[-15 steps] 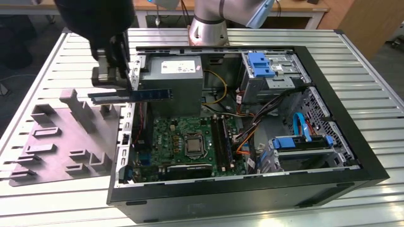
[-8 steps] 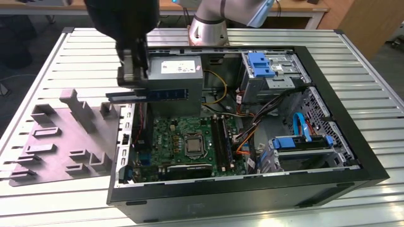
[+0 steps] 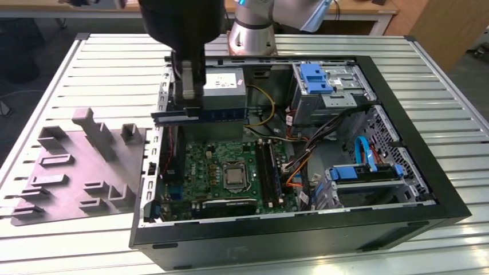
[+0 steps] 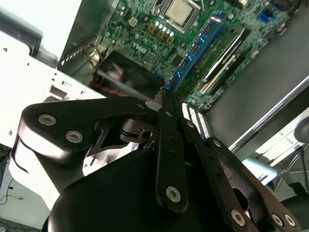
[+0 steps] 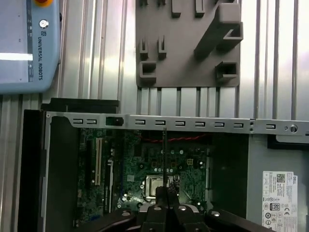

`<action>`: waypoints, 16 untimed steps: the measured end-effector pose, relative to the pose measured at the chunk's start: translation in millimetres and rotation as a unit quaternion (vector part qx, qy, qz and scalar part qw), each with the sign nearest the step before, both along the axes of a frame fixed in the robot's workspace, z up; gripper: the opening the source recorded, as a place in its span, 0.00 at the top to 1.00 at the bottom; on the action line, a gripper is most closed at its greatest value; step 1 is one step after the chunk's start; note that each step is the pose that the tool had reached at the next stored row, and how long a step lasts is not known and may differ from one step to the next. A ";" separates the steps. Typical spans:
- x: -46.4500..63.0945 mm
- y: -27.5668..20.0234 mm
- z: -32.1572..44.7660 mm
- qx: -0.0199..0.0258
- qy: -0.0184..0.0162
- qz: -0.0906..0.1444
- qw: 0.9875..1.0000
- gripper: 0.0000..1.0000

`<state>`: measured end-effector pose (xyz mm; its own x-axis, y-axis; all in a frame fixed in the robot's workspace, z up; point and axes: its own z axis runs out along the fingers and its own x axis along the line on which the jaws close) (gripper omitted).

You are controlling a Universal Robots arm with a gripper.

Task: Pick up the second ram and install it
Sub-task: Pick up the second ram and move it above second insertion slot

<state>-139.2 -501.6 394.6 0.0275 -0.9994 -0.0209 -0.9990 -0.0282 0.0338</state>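
You can see the gripper (image 3: pixel 191 107) pinching the second ram (image 3: pixel 210 116) and holding it level, just left of centre in the exterior view. It is above the open computer case (image 3: pixel 416 149) and motherboard (image 3: pixel 221 172), in front of the power supply (image 3: pixel 225 86).

The second ram (image 3: pixel 210 116), a long dark blue stick, hangs level, clamped in the pincer (image 3: pixel 189 107) above the motherboard (image 3: pixel 205 166).

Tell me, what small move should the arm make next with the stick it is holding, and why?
Probably bring the memory stick down toward the long slots beside the processor. The gripper is shut on the stick and holds it level, above the green board in the open computer case, so it is not seated yet.
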 end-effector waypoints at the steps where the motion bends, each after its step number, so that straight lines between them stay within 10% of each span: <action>1: 2.5 0.0 -0.8 0.000 0.000 0.000 1.000 0.89; 16: 38.8 0.0 -15.7 0.000 0.000 -0.006 1.000 0.89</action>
